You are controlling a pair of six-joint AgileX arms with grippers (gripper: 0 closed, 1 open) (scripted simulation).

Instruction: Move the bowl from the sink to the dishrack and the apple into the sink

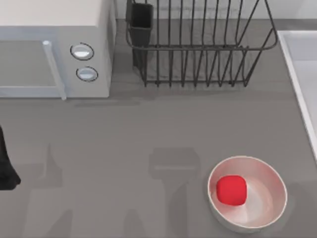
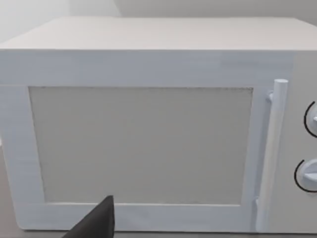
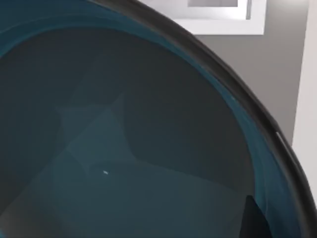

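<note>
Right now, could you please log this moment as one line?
apple: in white bowl | teal bowl: close under right wrist | dishrack: empty

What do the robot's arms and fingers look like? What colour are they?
Very little of them shows. The left arm is a black, matte, blocky shape at the top view's left edge. In the left wrist view, one of its fingers is a dark grey, pointed wedge before the white microwave. In the right wrist view, a dark finger stands against the teal bowl. No cables or markings are visible.
</note>
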